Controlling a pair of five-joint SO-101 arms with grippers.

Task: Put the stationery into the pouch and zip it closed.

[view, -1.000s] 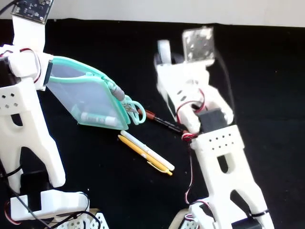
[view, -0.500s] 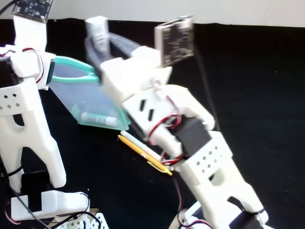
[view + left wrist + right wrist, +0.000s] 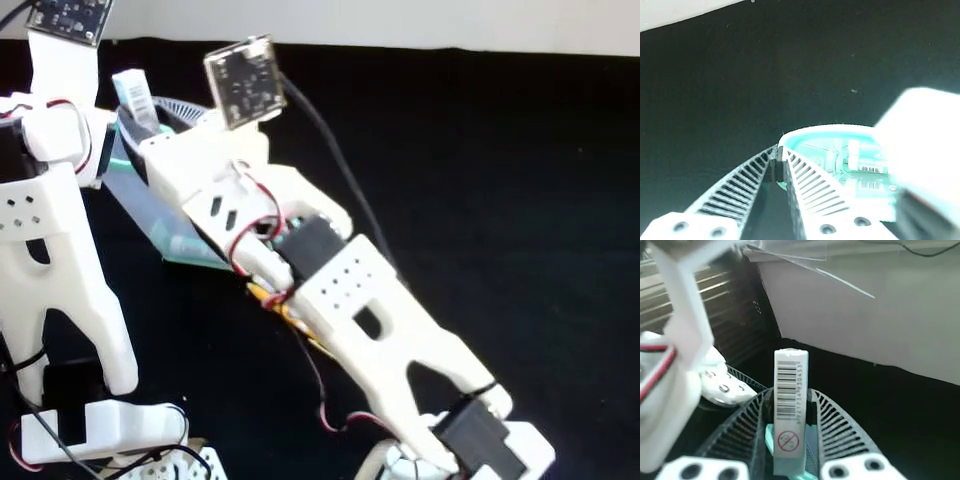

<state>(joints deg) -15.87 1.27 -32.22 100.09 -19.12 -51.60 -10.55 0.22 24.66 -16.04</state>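
white stick (image 3: 789, 410), clenched in our right gripper (image 3: 790, 390), has swung across and hangs just above the pouch (image 3: 830, 145), whose rim our left gripper (image 3: 778, 169) pinches open; the drop looks next, with pens (image 3: 264, 296) under that arm still waiting.

Left gripper (image 3: 778, 165): pinched onto pouch (image 3: 820, 134) rim; right arm: stretched diagonally across to pouch; right gripper (image 3: 789, 410): clamped on barcoded white stick (image 3: 790, 380), upright above pouch.

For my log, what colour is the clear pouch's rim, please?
The pouch's rim is mint green; left wrist view.
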